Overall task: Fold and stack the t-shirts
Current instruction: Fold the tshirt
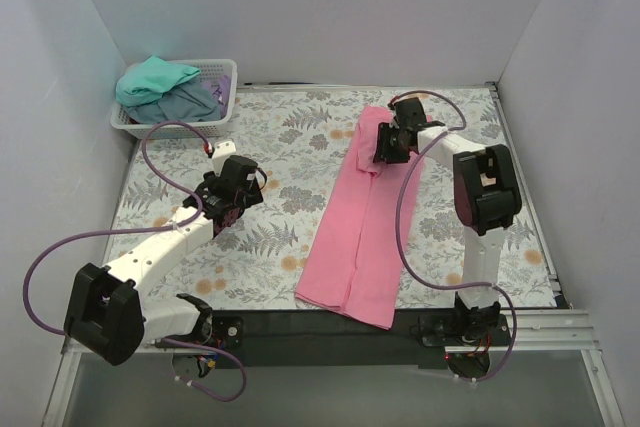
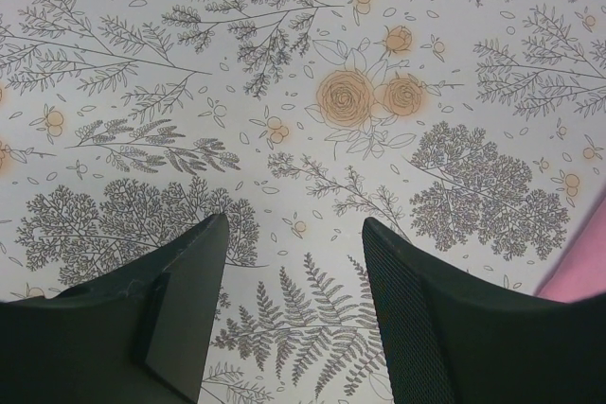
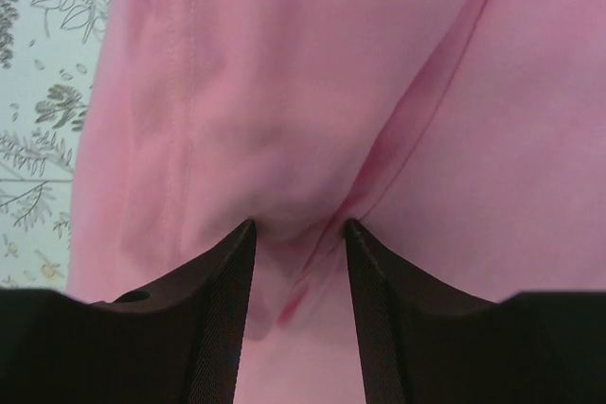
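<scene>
A pink t-shirt (image 1: 358, 232), folded into a long strip, lies on the flowered table cover from the far middle to the near edge. My right gripper (image 1: 388, 145) is at its far end, pressed down onto it. In the right wrist view the gripper (image 3: 299, 226) has its jaws part open, and a raised ridge of the pink shirt (image 3: 294, 92) with a seam lies between the tips. My left gripper (image 1: 226, 213) hangs over bare cover, left of the shirt. The left wrist view shows this gripper (image 2: 295, 224) open and empty. A teal t-shirt (image 1: 155, 79) and a grey-blue one (image 1: 192, 103) lie in the basket.
A white lattice basket (image 1: 222, 69) stands at the far left corner. White walls close in the table on the left, back and right. A corner of the pink shirt (image 2: 579, 276) shows at the right edge of the left wrist view. Purple cables loop off both arms.
</scene>
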`<state>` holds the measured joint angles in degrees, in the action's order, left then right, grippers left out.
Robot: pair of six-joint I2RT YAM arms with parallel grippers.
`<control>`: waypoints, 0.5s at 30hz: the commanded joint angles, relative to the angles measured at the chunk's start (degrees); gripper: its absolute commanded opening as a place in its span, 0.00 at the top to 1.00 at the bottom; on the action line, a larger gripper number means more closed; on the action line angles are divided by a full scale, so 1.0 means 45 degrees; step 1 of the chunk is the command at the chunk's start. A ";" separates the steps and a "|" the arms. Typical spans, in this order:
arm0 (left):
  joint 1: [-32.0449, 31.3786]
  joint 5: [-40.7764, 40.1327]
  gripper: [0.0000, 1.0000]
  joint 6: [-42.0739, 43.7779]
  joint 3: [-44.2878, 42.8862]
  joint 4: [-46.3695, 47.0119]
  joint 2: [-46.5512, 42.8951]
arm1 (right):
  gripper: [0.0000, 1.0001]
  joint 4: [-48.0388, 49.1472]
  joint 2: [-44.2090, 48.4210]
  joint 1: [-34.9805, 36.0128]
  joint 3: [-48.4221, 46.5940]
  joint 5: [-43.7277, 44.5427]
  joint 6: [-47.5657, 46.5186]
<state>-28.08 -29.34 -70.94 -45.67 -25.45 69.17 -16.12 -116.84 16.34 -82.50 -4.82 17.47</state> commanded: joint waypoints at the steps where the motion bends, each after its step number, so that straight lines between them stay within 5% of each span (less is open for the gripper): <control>1: 0.0067 -0.0042 0.43 -0.0018 -0.0183 0.0012 -0.0038 | 0.50 0.0984 -0.0811 -0.0076 -0.1177 -0.0314 0.0063; 15: 0.0067 0.0173 0.43 -0.0037 -0.0203 0.0051 0.0333 | 0.51 -0.0773 -0.5031 0.0587 -0.6469 -0.3382 -0.2340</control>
<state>-28.08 -28.38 -70.94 -45.67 -25.41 70.46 -15.14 -136.31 16.67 -108.44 -16.88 10.37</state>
